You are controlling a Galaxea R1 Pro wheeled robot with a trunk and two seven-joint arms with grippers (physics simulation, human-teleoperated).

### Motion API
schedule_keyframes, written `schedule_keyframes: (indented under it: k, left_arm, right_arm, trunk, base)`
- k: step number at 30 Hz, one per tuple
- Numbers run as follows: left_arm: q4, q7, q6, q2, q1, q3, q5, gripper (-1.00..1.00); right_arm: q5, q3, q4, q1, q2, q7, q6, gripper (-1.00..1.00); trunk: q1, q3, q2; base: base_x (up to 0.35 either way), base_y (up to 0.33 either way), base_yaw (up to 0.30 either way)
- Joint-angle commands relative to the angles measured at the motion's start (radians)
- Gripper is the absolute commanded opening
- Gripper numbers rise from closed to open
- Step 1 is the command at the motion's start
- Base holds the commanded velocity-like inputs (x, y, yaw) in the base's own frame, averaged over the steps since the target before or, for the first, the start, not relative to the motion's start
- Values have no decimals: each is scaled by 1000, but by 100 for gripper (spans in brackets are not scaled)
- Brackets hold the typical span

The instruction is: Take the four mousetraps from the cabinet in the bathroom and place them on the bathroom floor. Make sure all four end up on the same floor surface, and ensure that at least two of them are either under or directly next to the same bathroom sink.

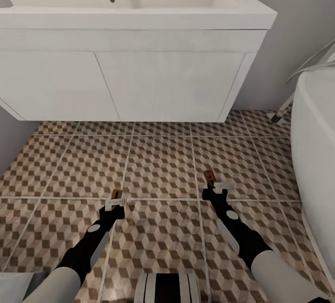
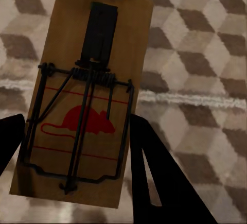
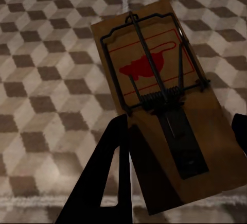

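My left tool [image 1: 115,202] grips one mousetrap [image 2: 85,98]; my right tool [image 1: 216,190] grips another mousetrap [image 3: 159,87], both low over the bathroom floor [image 1: 158,159] before the sink [image 1: 135,15].

Even, diffuse simulator light fills the scene, with no glare. The bathroom sink [image 1: 135,19] casts a soft shadow on the wall beneath. Wrist views are slightly soft; the black fingers [image 2: 154,177] read as flat silhouettes.

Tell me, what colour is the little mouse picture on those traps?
Red, printed on the tan mousetrap; the left wrist view shows it best.
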Motion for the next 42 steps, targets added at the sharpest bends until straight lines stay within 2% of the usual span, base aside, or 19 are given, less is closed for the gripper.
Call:
schedule_keyframes:
  k: [1,13,16,17,19,21,25,29,33,36,42]
  left_arm:
    - [0,-1,-1,1,0,-5,9,-100]
    - [-54,-1,-1,1,0,-5,9,-100]
    - [-47,3,10,-20,0,-1,9,-100]
    - [-46,4,23,-26,0,0,9,-100]
    - [-61,4,119,-36,-1,2,8,-100]
    - [-97,4,184,-39,-2,2,8,-100]
    - [-146,2,226,-39,-2,2,8,-100]
    - [-156,-3,226,-37,-2,-1,7,-100]
    - [-165,-6,195,-36,-2,-5,8,-100]
    - [-191,-8,171,-36,-2,-8,8,-100]
    - [-260,-6,165,-36,-2,-16,7,-100]
  right_arm:
    - [-11,9,0,-1,-2,-9,-5,-100]
    - [-10,9,0,-1,-2,-9,-5,-100]
    - [-10,9,0,-1,-2,-8,-5,-100]
    - [-10,9,0,-1,-2,-8,-5,-100]
    - [-8,9,0,-1,-2,-8,-5,-100]
    - [4,9,0,-1,-2,-7,-5,-100]
    - [44,9,0,-1,1,-7,-5,-100]
    - [56,9,0,-1,1,-7,-5,-100]
    - [59,9,0,-1,2,-7,-6,-100]
    - [59,9,0,-1,2,-7,-7,-100]
    - [59,9,0,-1,2,-7,-7,-100]
  trunk:
    - [0,-6,-1]
    - [0,-17,-1]
    - [0,-17,-1]
    - [0,-17,-1]
    - [0,-17,-1]
    - [0,-17,-1]
    - [0,-17,-1]
    - [0,-17,-1]
    - [0,-17,-1]
    - [0,-17,-1]
    - [0,-17,-1]
  base:
    - [0,0,0]
    - [0,0,0]
    - [0,0,0]
    - [0,0,0]
    - [0,0,0]
    - [0,0,0]
    - [0,0,0]
    - [0,0,0]
    - [0,0,0]
    - [0,0,0]
    - [0,0,0]
